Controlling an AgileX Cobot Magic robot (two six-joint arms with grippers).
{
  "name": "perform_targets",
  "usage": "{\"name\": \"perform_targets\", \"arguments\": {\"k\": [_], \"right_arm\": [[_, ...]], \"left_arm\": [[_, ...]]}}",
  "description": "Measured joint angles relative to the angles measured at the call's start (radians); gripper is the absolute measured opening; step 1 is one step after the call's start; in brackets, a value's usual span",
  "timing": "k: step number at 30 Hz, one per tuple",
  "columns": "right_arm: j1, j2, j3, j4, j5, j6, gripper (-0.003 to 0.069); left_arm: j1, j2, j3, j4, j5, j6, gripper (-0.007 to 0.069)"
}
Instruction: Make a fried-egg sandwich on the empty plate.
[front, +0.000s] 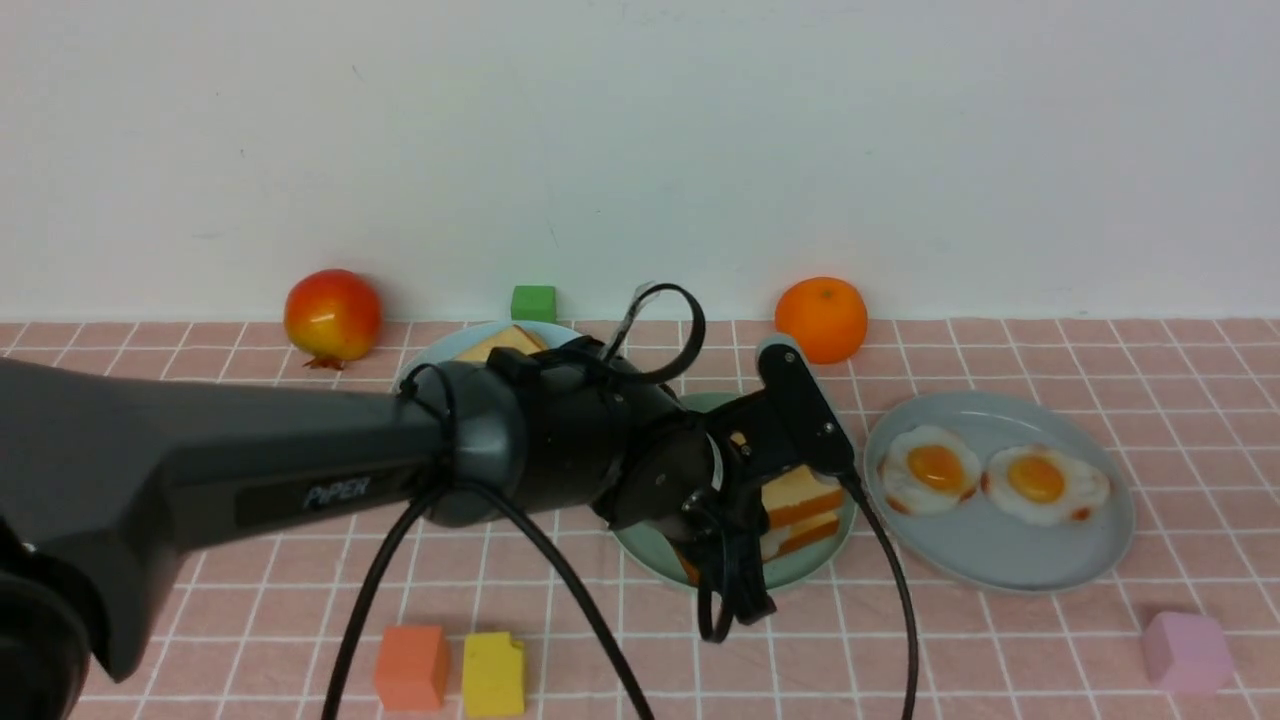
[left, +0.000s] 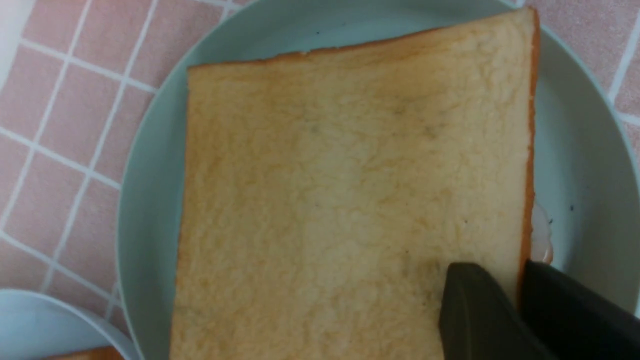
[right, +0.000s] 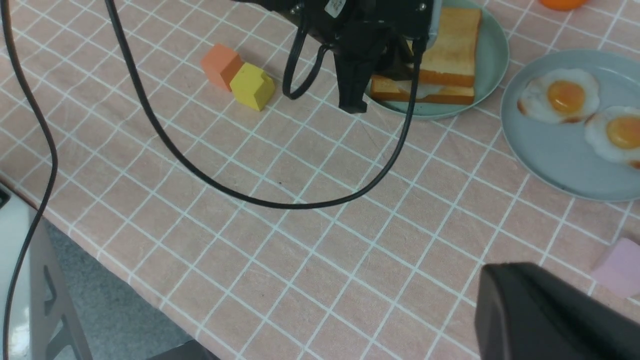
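Left wrist: square spongy toast (left: 350, 175), smooth round plate (left: 585, 150)

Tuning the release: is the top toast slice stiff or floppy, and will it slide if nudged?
Probably stiff: the top toast slice looks flat, unsagging, though the left gripper pinches only one crust edge. Likely light, foam-like, going by its porous face. It may slide: it sits offset over the fried egg, whose white looks smooth.
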Motion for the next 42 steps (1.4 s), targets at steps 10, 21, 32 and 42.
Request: {"name": "perform_targets", "arguments": {"k": [10,21,32,42], "right_arm": [[0.0,0.0,0.0,0.001,0.0,0.0,0.0017],[0.0,0.0,0.0,0.001,0.0,0.0,0.0017],[0.0,0.0,0.0,0.001,0.0,0.0,0.0018],[0.0,-0.006,0.0,0.001,0.0,0.0,0.0014]], "left_arm": [[0.0,0.0,0.0,0.0,-0.014,-0.042,0.0132],[0.0,-0.02,0.0,-0.001,0.005,-0.043,0.0265],[-0.013,-0.149,0.001,-0.071,0.117,-0.051,0.0278],[-0.072,-0.724,0.127,-0.288,0.127,-0.185,0.0013]]}}
